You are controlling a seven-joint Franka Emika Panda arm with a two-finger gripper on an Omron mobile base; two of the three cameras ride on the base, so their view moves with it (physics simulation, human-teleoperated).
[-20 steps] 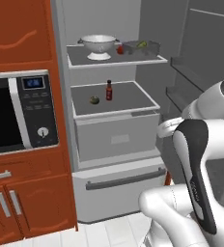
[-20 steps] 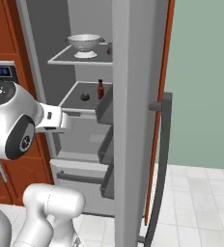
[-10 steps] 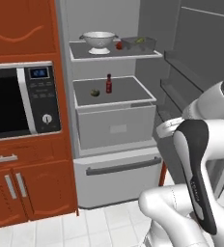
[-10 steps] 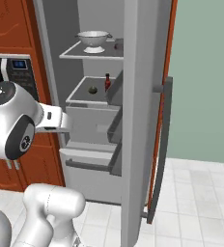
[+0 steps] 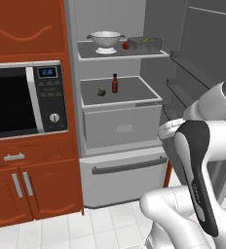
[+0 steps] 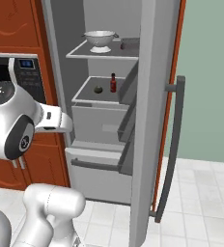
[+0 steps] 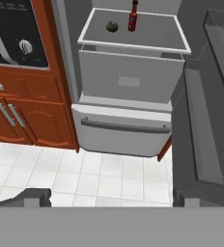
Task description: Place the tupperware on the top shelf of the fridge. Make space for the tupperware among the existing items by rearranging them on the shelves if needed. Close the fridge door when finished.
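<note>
The fridge (image 5: 122,121) stands open. On its top shelf (image 5: 120,56) a white colander (image 5: 105,41) sits at the left, with a red round fruit (image 5: 125,45) beside it. To the right is a low greyish box with green inside (image 5: 146,43), seemingly the tupperware. One shelf (image 5: 134,99) lower, a small red sauce bottle (image 5: 115,83) and a greenish round fruit (image 5: 101,91) stand close together. My gripper (image 7: 111,200) is open and empty, held back from the fridge and looking down at its drawers. The fridge door (image 6: 152,120) is swung wide open.
A black-fronted microwave (image 5: 22,99) sits in orange-brown cabinets (image 5: 32,185) left of the fridge. The freezer drawer front (image 7: 123,132) is at floor level. The door's long dark handle (image 6: 174,144) and inner racks (image 5: 183,92) stand to the right. White tiled floor (image 7: 85,173) lies in front.
The whole picture has shifted, so the base has driven; more of the microwave now shows. The items on the shelves have not moved and the gripper stays open.
</note>
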